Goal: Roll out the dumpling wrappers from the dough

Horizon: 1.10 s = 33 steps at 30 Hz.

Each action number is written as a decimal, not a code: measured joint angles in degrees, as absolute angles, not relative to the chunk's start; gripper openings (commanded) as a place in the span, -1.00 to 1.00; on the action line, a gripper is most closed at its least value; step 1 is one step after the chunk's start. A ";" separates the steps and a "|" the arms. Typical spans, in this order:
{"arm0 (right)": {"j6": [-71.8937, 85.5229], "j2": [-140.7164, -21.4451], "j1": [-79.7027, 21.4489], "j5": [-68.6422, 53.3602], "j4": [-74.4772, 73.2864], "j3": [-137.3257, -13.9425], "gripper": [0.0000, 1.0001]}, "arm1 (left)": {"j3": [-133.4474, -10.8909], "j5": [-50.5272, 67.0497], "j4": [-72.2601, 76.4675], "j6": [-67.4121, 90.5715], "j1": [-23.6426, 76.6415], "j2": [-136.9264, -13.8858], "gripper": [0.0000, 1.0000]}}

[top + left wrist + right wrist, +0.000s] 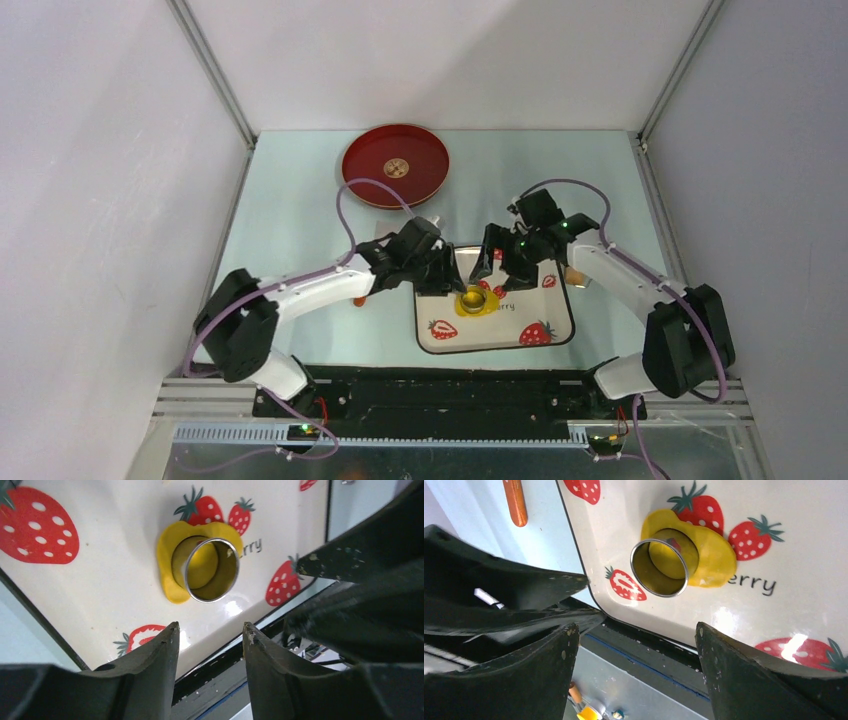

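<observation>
dough flat, ring cutter upright on it | left tool ajar, empty | right tool wide open, empty

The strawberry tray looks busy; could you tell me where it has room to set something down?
Bare room on the tray: the near edge between the strawberry prints, and right of the dough toward the rim. Crowded: the middle, where the metal ring stands on the dough, and the far half under the left gripper and right gripper.
</observation>
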State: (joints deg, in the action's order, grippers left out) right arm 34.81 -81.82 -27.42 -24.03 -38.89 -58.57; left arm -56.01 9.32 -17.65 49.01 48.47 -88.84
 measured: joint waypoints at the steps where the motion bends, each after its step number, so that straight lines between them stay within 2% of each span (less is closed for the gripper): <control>1: 34.70 -81.41 -26.92 -23.99 -39.44 -58.57 0.80 | -55.99 9.21 -17.78 49.01 48.31 -87.70 0.16; 5: 33.74 -79.94 -23.40 -24.03 -41.69 -58.57 0.72 | -54.83 9.17 -17.61 49.08 46.74 -82.54 0.25; 8: 32.71 -79.70 -19.57 -24.73 -42.35 -58.37 0.53 | -51.86 9.72 -15.55 50.02 44.77 -79.20 0.27; 9: 32.40 -79.70 -18.24 -25.06 -42.22 -58.02 0.40 | -50.15 10.20 -14.11 50.65 43.88 -78.15 0.24; 11: 31.81 -79.72 -15.59 -26.00 -41.69 -56.53 0.33 | -45.82 11.81 -10.02 52.73 42.00 -76.42 0.14; 17: 31.16 -84.47 -12.95 -27.81 -40.14 -51.72 0.30 | -34.44 15.57 -1.02 58.00 38.81 -75.88 -0.01; 22: 31.18 -90.80 -13.56 -28.58 -37.17 -49.56 0.21 | -33.43 16.86 2.33 58.63 38.83 -77.54 -0.08; 28: 31.33 -94.19 -15.11 -28.62 -33.71 -49.54 0.02 | -33.43 17.21 4.54 58.43 38.83 -80.93 -0.28; 33: 31.46 -97.21 -16.80 -28.95 -33.52 -52.31 -0.02 | -33.43 17.19 5.06 58.08 38.83 -84.16 -0.33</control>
State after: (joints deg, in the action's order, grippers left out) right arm 31.46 -97.21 -16.80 -28.95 -33.52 -52.31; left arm -33.43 17.19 5.06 58.08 38.83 -84.16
